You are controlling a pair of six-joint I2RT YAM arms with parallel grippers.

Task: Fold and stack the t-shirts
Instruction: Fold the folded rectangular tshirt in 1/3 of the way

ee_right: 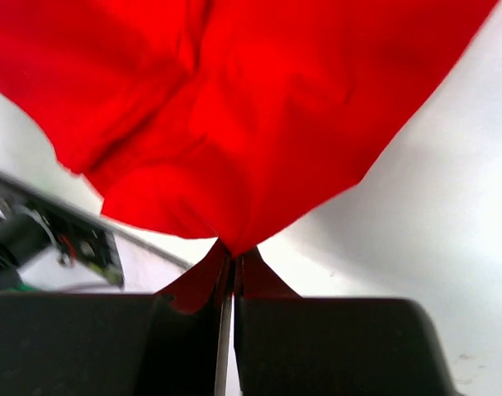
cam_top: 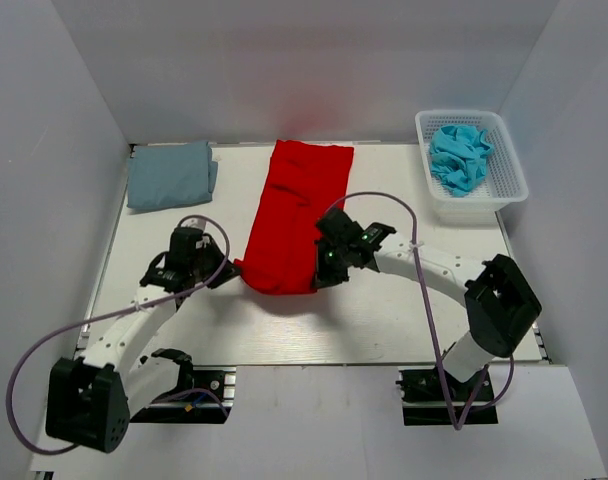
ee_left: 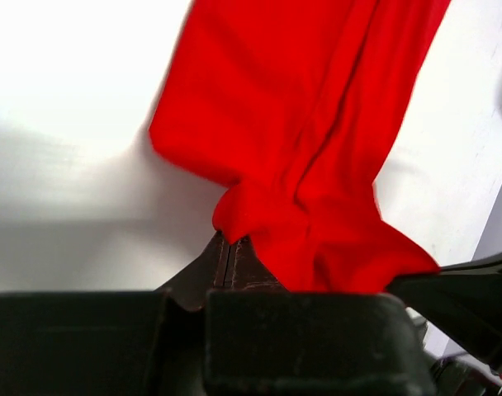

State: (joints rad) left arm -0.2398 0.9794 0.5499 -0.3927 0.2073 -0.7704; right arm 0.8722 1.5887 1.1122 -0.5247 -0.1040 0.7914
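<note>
The red t-shirt [cam_top: 294,215] lies as a long strip down the middle of the table, its near end lifted. My left gripper [cam_top: 234,272] is shut on the strip's near left corner; in the left wrist view the red cloth [ee_left: 309,148] runs out from the pinched fingertips of the gripper [ee_left: 232,241]. My right gripper [cam_top: 319,280] is shut on the near right corner, where the red cloth [ee_right: 234,124] fans out from the closed tips of the gripper [ee_right: 234,252]. A folded grey-blue t-shirt [cam_top: 171,173] lies at the back left. The turquoise t-shirt [cam_top: 460,156] sits crumpled in the basket.
A white mesh basket [cam_top: 511,160] stands at the back right corner of the table [cam_top: 384,310]. White walls close in the left, right and back sides. Both arm bases sit at the near edge.
</note>
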